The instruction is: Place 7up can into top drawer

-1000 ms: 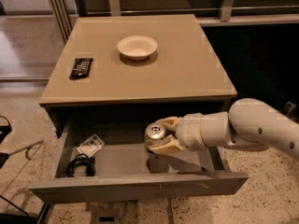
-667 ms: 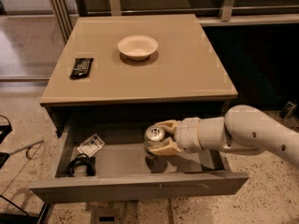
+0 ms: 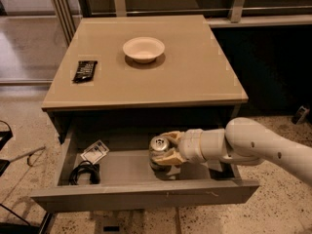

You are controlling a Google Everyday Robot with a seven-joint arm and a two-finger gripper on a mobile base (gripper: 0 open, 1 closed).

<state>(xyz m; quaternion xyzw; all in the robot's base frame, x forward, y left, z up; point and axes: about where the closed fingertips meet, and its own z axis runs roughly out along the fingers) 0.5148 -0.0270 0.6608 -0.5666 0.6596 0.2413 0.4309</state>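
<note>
The 7up can (image 3: 158, 149) stands upright inside the open top drawer (image 3: 141, 195), right of its middle, silver top facing up. My gripper (image 3: 166, 149) reaches in from the right on a white arm and its tan fingers (image 3: 171, 157) are closed around the can. The can's base is at or just above the drawer floor; I cannot tell if it touches.
A cream bowl (image 3: 143, 48) and a black remote-like object (image 3: 85, 70) lie on the beige table top (image 3: 195, 77). In the drawer's left part lie a black cable coil (image 3: 84, 173) and a small white packet (image 3: 95, 151). A railing runs behind the table.
The arm has drawn slightly lower and closer to the drawer with the can still held; the can sits a little deeper in the drawer.
</note>
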